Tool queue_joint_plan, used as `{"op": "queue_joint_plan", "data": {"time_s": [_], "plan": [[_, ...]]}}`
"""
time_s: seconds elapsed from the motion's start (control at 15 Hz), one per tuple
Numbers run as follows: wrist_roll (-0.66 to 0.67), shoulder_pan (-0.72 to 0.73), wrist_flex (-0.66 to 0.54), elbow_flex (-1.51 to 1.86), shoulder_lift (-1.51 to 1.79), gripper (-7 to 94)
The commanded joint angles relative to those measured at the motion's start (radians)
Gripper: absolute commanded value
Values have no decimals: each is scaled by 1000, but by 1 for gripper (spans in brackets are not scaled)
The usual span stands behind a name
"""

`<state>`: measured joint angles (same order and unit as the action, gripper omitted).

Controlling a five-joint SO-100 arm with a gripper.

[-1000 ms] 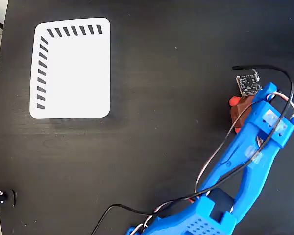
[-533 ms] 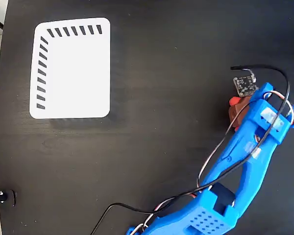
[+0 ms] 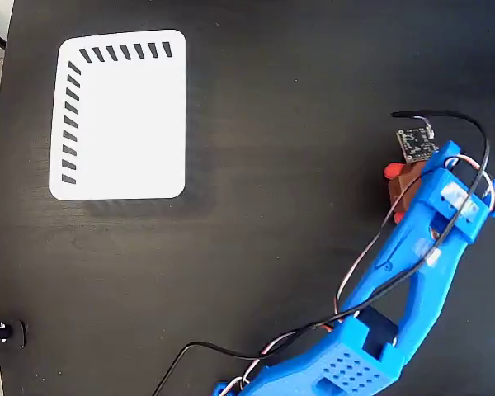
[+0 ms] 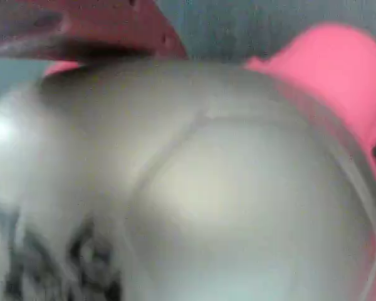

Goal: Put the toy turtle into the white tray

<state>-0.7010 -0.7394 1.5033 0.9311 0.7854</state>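
My surface: black wood-grain table, white tray lying flat at its upper left in the fixed view, toy turtle at right, well apart from it.

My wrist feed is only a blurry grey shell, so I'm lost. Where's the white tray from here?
Observer: In the fixed view the white tray lies upper left, far from the toy turtle at the right.
Operator: Anything in the tray?
Observer: Nothing; it is bare.
Operator: Is the turtle in plain sight there?
Observer: Mostly hidden under the blue arm; only a red-orange bit shows.
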Motion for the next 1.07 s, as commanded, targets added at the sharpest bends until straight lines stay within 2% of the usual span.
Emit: {"op": "queue_joint_plan", "data": {"time_s": [0.0, 0.07, 0.33, 0.67, 1.0], "plan": [[-6, -3, 8, -37, 26, 13], [-6, -3, 8, -37, 26, 5], [21, -8, 12, -37, 49, -3], [74, -15, 104, -32, 276, -3], [114, 40, 192, -25, 537, -3]]}}
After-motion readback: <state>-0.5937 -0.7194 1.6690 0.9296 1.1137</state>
